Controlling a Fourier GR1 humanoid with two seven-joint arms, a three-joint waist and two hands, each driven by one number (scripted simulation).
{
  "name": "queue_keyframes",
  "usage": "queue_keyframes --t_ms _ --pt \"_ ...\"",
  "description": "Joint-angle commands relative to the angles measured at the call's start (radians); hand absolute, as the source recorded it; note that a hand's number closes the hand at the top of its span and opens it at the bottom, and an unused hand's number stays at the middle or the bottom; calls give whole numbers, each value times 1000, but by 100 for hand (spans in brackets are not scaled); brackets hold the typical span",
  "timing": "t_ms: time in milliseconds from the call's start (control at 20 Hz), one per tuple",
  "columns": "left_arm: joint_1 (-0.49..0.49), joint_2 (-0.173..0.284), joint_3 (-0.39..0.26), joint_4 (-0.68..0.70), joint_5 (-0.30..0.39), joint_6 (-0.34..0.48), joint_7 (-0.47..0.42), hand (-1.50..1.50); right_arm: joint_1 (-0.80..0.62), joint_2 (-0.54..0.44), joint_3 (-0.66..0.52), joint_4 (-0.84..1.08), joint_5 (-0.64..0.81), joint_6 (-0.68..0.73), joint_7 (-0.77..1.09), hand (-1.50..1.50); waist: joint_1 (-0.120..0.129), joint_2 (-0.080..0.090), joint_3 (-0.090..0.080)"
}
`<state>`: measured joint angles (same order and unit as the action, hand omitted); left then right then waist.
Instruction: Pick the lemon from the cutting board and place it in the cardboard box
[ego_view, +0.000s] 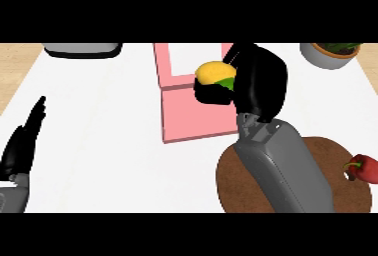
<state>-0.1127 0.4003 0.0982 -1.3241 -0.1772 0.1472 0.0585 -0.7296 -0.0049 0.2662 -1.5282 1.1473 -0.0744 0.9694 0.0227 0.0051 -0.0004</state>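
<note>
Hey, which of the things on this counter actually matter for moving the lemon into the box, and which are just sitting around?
Part of the job:
lemon, held in the right robot hand
pink box, open, under the lemon

Just lying about:
round brown cutting board
red pepper at the board's right edge
potted plant, far right corner
grey appliance, far left
left robot hand, resting open at the left edge

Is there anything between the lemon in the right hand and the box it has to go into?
Nothing visible blocks it. The right hand is curled round the lemon and holds it at the edge of the pink box, over its open upper compartment. The red pepper lies far off to the right.
</note>
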Motion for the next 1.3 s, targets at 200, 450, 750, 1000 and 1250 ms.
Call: queue_keyframes --t_ms 200,450,750,1000,1250 --pt "-50 10 12 17 -11 -21 13 0 -237 5 -166 457 -149 -213 -140 150 4 4 0" --pt "-8 -21 -6 -33 -22 -7 29 0 -316 5 -227 755 -162 -360 -234 150 18 8 0" --pt "-25 -43 -21 -23 -37 -3 5 0 -373 5 -240 988 -247 -518 -202 -150 41 16 0" --pt "-55 -21 -3 -5 -25 -31 20 0 -451 5 -362 1112 -341 -542 -316 -150 43 21 1" --pt "-76 -1 38 61 -9 -47 -14 0 -483 5 -352 1141 -381 -651 -440 -150 32 16 0"
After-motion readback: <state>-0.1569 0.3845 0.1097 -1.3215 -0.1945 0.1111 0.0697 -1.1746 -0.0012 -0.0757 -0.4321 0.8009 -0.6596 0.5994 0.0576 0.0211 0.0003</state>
